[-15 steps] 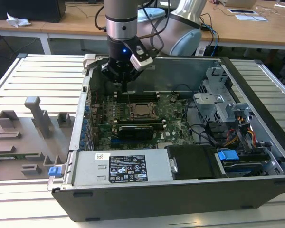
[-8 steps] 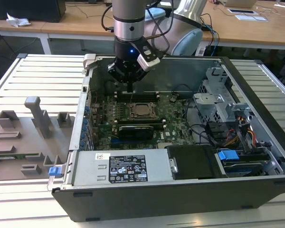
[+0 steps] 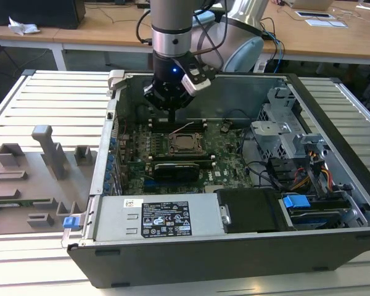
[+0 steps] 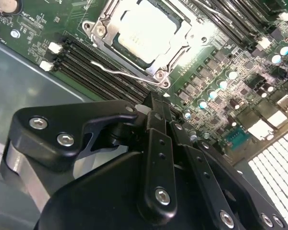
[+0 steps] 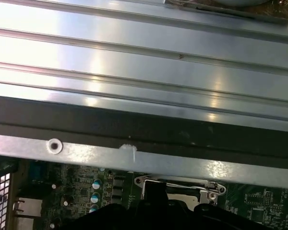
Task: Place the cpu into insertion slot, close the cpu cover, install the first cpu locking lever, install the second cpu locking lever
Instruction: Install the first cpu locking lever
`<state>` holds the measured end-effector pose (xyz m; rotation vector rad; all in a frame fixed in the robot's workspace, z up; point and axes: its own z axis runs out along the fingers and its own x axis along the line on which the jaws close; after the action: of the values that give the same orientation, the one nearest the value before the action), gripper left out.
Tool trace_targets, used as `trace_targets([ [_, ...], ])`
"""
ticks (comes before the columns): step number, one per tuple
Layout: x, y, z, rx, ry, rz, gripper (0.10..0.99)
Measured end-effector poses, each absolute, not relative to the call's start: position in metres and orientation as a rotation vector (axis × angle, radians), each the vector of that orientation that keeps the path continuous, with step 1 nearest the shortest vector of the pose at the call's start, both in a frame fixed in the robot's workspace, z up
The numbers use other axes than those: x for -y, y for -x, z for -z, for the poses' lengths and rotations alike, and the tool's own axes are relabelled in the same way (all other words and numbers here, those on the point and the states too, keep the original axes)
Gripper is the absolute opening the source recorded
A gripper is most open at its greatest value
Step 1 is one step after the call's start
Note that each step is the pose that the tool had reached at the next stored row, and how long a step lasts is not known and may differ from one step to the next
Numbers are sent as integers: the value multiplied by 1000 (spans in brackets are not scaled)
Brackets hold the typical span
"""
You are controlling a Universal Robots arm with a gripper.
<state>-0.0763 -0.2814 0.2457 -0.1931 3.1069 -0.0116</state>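
Hand hangs inside the open computer case in the exterior view, just above the green board at the board's edge by the rear case wall. The cpu sits near the board's middle, close in front of the hand. A thin pale locking lever slants up between them. The case stands on a slatted metal surface, and a grey fixture tray lies toward that surface's edge on the exterior view's left.

In the second wrist view the hand has its fingers pressed together to a point, gripping nothing. The cpu lies in the insertion slot, and the cpu cover lies flat around it. The locking lever stands raised at the slot's edge nearest the hand.

In the first wrist view the hand is just beside the locking lever.
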Motion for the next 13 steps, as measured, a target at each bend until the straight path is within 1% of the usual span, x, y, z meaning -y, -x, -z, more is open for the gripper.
trace_targets([
  [9,281,76,-224,-3110,191,11,106],
  [13,280,69,-222,-3110,191,11,106],
])
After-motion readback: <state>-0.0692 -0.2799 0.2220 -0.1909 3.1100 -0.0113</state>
